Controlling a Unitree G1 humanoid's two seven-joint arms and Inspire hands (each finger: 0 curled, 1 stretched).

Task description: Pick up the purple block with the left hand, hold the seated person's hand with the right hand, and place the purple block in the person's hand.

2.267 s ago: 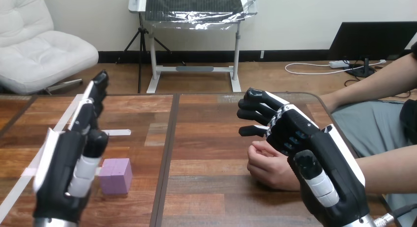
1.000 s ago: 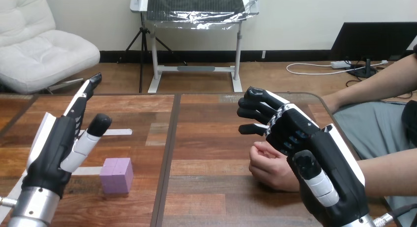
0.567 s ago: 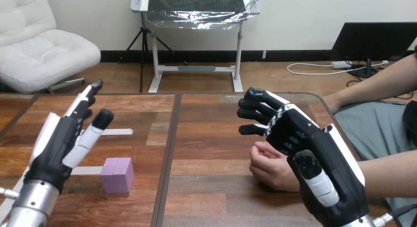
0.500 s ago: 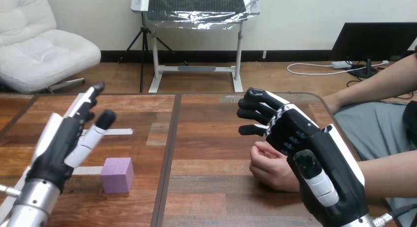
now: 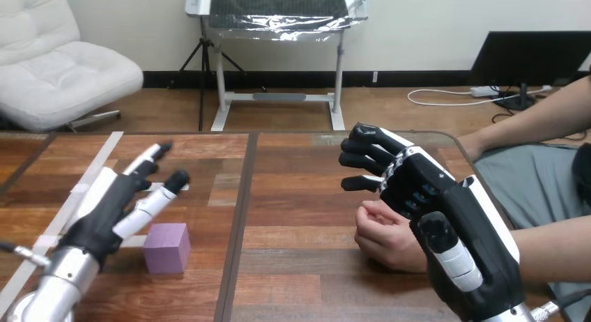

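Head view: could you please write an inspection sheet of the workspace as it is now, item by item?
Surface: wooden table, two boards joined by a dark seam.
Job's things: purple block lying on the table, held by nobody; person's hand curled loosely, resting on the table.
Clutter: strips of white tape stuck on the table.
Hands: left hand open, fingers straight, above the table, to the left of the block, not gripping it; right hand over the person's hand, hiding part of it, contact cannot be told.
Cables: nothing seen on the table.
Surroundings: the person's forearm comes in from the right side.
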